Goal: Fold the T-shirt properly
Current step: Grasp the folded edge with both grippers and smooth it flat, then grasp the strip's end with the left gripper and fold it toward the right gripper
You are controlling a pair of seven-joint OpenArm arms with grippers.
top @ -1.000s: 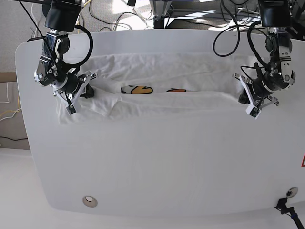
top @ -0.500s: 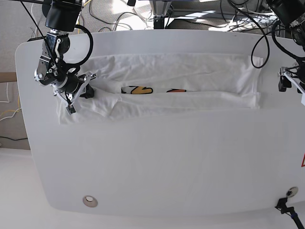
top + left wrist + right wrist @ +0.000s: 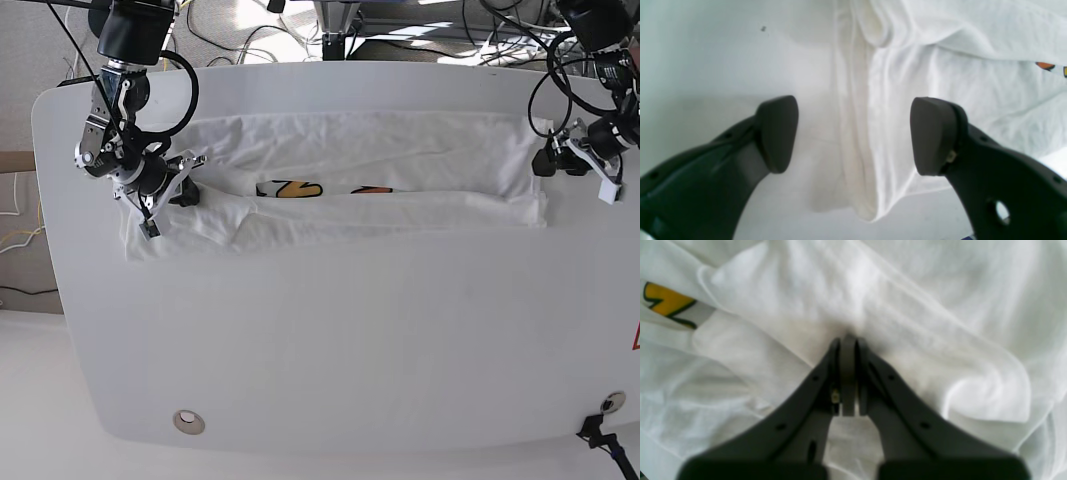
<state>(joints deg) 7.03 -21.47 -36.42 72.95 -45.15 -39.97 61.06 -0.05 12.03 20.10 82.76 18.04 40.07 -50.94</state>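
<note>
The white T-shirt (image 3: 380, 150) lies in a long folded band across the far part of the table, with yellow and orange print (image 3: 288, 188) peeking out at the fold. My right gripper (image 3: 185, 192) is at the shirt's left end, shut on a fold of white cloth (image 3: 893, 316); its jaws (image 3: 848, 343) are pressed together. My left gripper (image 3: 560, 160) is open at the shirt's right end. In the left wrist view its fingers (image 3: 776, 133) straddle the shirt's folded edge (image 3: 857, 116), above it, one over bare table.
The white table (image 3: 320, 350) has a round metal disc (image 3: 187, 422) near its front left. A black clamp with a cable (image 3: 600, 430) sits at the front right corner. Cables (image 3: 300, 30) lie behind the far edge.
My left gripper left the shirt's right end, swung out to the right over the table, and has come back in beside that end, open. My right gripper has barely moved.
</note>
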